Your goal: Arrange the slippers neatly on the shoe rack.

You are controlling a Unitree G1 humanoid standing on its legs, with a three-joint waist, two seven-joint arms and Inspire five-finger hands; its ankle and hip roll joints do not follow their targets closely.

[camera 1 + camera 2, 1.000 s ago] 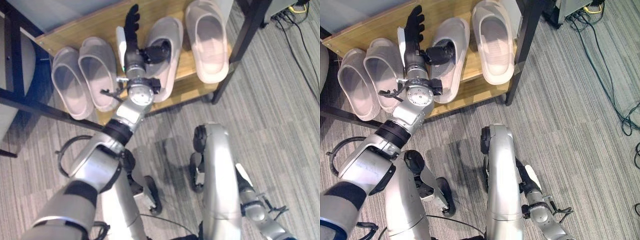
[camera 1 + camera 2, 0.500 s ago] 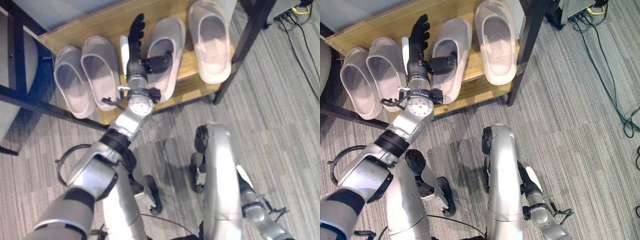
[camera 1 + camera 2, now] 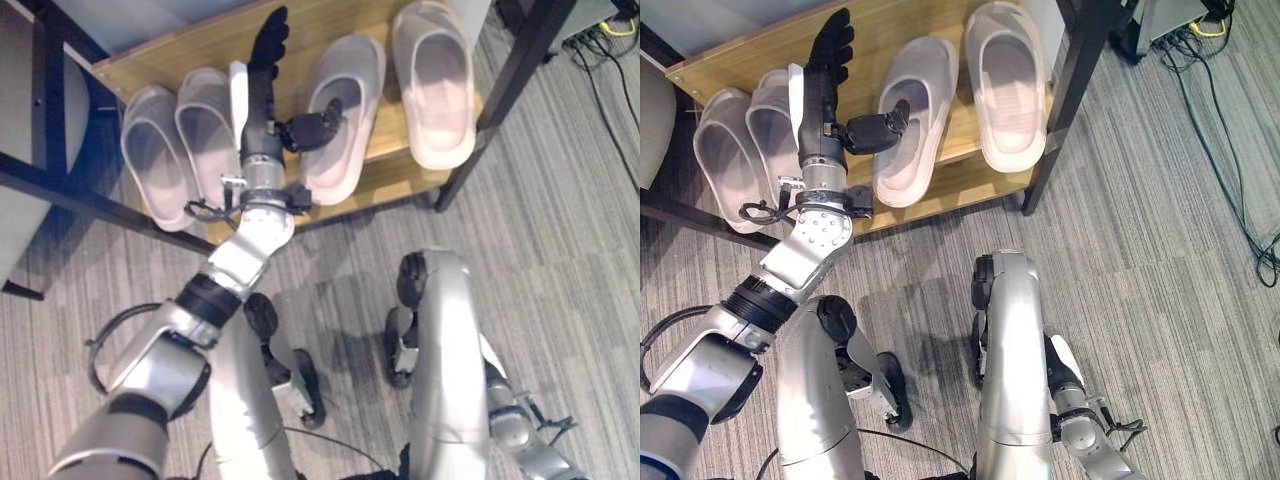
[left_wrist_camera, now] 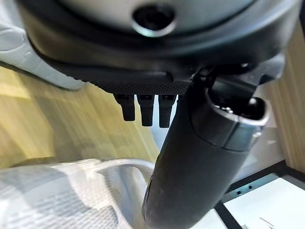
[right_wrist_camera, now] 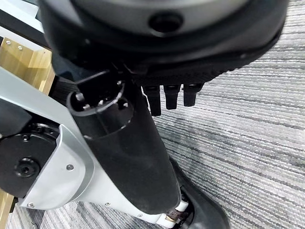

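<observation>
A: Your left hand (image 3: 262,70) is over the shoe rack (image 3: 385,175) – fingers straight, thumb out over the third slipper (image 3: 345,115), gripping nothing. Pair (image 3: 180,150) left of the hand, fourth slipper (image 3: 432,80) right.

B: Risk?

A: Third sits skewed, heel past the front edge – a thumb nudge may drop it onto the grey carpet (image 3: 560,260). Right hand (image 5: 143,157) hangs low, relaxed.
</observation>
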